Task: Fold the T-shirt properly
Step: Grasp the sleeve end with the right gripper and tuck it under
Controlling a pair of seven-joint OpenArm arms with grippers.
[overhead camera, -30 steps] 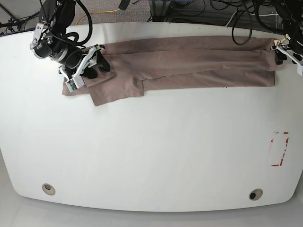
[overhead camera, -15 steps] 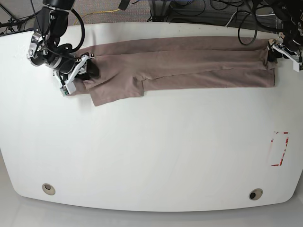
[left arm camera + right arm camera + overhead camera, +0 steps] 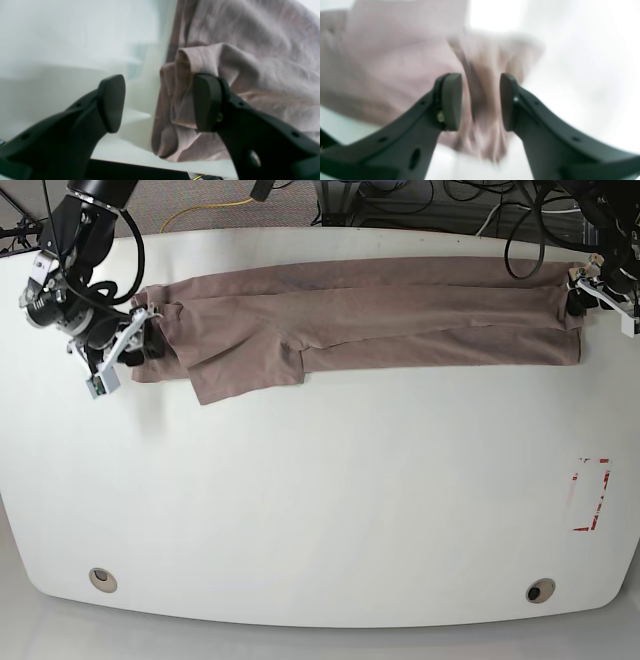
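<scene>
while the shirt lies as a long band across the upper desk, left pincer gapes wide at its edge; right pincer, half-open, hovers above bunched cloth.

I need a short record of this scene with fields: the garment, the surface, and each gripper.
garment: T-shirt, mauve-brown, folded into a long band across the far part of the table
surface: white table
left gripper: open at one end of the band; one pad hovers above a bunched fold of cloth
right gripper: at the other end, pads apart with cloth well below them; picture blurred
</scene>
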